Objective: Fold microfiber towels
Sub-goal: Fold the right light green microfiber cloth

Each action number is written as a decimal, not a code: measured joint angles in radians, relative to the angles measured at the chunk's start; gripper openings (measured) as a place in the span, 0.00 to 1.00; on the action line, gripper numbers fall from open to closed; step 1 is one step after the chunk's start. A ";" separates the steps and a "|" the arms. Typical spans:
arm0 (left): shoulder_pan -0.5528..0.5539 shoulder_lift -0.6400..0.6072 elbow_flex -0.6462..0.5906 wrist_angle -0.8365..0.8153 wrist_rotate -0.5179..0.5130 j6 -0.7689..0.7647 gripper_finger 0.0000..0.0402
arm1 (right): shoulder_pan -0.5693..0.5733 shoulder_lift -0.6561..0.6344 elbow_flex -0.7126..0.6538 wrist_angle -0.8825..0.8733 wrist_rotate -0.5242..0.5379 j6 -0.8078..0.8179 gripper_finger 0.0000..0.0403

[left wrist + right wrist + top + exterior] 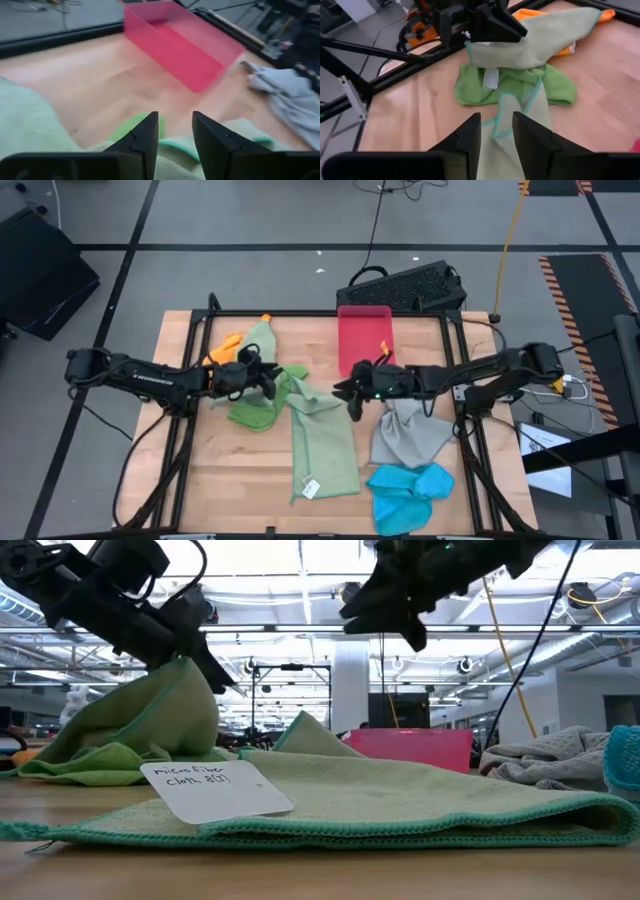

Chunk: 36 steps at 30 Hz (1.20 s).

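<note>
A pale sage green towel (pixel 262 340) lies at the far left, over an orange towel (pixel 224 346) and a bright green towel (pixel 555 87). My left gripper (pixel 272 380) is shut on its raised part. A second pale sage towel (pixel 325 442) with a white label (pixel 215 790) lies flat in a long folded strip at the table's middle. My right gripper (pixel 496 135) hovers open above that strip's far end (pixel 346 392); it is lifted well clear in the low view (pixel 385 600), with nothing between its fingers. My left gripper pinches a raised edge of the pale sage towel (pixel 472 50) between its two fingers; one layer or several, I cannot tell. The fingers come from the table's left, slanting a little downward. The held part stands up in a peak (pixel 185 675). The rest drapes down onto the towels beneath.
A pink-red tray (pixel 365 335) stands at the far middle. A crumpled grey towel (pixel 408 435) and a bright blue towel (pixel 410 492) lie at the near right. A black bag or case sits beyond the far edge. Bare wood shows at the near left.
</note>
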 joint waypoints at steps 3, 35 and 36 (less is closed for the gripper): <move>-0.041 0.000 0.020 -0.002 -0.005 -0.017 0.30 | 0.000 -0.044 0.000 -0.059 -0.033 -0.013 0.26; -0.108 0.000 0.229 -0.272 0.102 -0.085 0.43 | 0.144 -0.155 0.001 -0.299 0.010 0.296 0.26; -0.106 0.000 0.229 -0.281 0.104 -0.080 0.47 | 0.152 -0.155 0.001 -0.299 0.041 0.317 0.26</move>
